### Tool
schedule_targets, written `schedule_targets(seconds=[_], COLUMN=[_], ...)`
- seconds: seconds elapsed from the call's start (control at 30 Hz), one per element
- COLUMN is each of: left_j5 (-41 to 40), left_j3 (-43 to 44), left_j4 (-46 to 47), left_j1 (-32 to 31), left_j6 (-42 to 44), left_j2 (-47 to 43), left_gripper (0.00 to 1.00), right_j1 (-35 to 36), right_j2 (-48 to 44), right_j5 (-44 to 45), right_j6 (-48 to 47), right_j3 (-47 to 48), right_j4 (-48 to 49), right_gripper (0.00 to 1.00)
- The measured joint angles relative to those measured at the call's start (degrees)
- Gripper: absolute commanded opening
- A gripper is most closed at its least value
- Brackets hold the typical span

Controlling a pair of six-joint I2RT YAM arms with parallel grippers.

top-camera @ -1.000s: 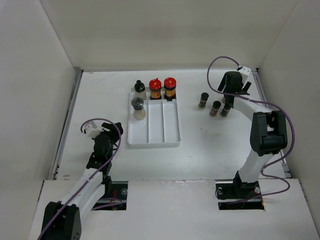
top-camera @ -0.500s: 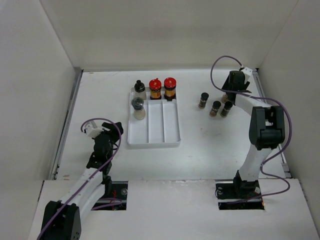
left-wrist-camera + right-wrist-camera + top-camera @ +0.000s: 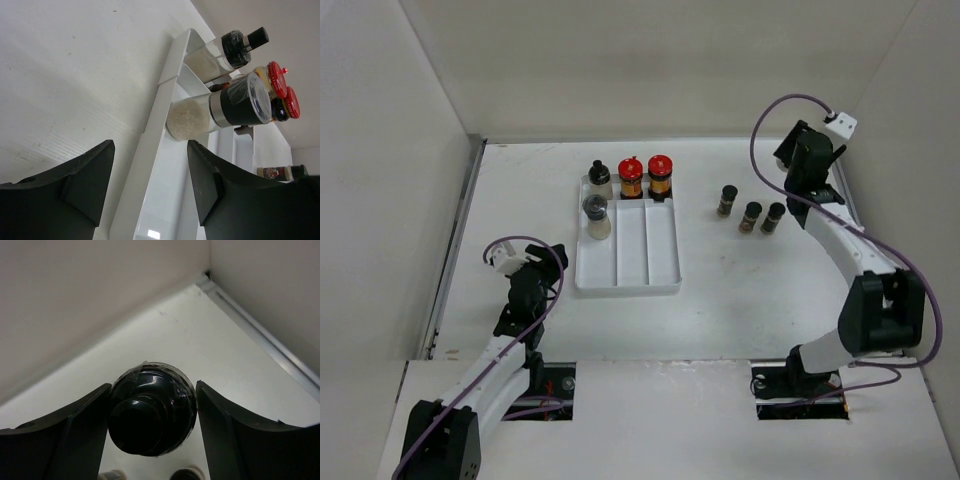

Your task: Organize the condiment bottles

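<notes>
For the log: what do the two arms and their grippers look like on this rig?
The left arm and right arm have white links, black joints, and a purple cable looping along each. A small white camera block sits at each wrist. The left gripper and right gripper have broad matte-black fingers.

Bare tabletop between the white tray [image 3: 628, 288] and three small dark bottles [image 3: 751, 217] to its right, red-capped bottles [image 3: 631, 178] and a nozzle-capped bottle [image 3: 599, 180] lining the tray's far end, grey-capped bottle [image 3: 595, 217] in the left compartment, other compartments open from above, left gripper [image 3: 150, 150] spread wide facing the tray's left wall, right gripper [image 3: 152, 390] filled by a black-topped bottle [image 3: 151, 410].
</notes>
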Motion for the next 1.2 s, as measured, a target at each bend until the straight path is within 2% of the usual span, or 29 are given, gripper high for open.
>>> schedule_targets(seconds=[0.13,0.27,0.43,0.57,0.73,1.03,1.13,1.2], left_j5=[-0.02,0.02,0.00,-0.09,-0.04,-0.04,0.00,-0.04], left_j3=[0.00,0.00,0.00,0.00,0.00,0.00,0.00,0.00], left_j4=[0.02,0.02,0.07,0.09,0.04,0.42,0.42,0.44], left_j1=[-0.02,-0.28,-0.39,-0.61,-0.72,-0.72,-0.72,-0.72], left_j6=[0.09,0.17,0.35,0.48,0.55,0.76,0.79,0.81], left_j2=[0.00,0.04,0.04,0.04,-0.22,-0.17,0.48,0.55], left_gripper=[0.58,0.58,0.58,0.58,0.58,0.58,0.58,0.59], right_j1=[7.28,18.64,33.40,40.41,42.91,42.36,42.36,42.38], right_j2=[-6.43,-6.51,0.35,9.31,17.88,23.39,25.33,26.56], right_j5=[0.57,-1.09,-4.26,-6.69,-7.89,-7.52,-7.54,-7.39], right_j6=[-1.51,-1.79,-1.29,-1.29,-1.49,-1.05,-0.50,-0.22], right_j3=[0.07,0.07,0.70,4.28,9.42,12.07,12.31,12.35], right_j4=[4.74,6.75,6.97,6.27,4.85,3.82,3.45,3.69], right_gripper=[0.49,0.49,0.49,0.49,0.50,0.54,0.61,0.70])
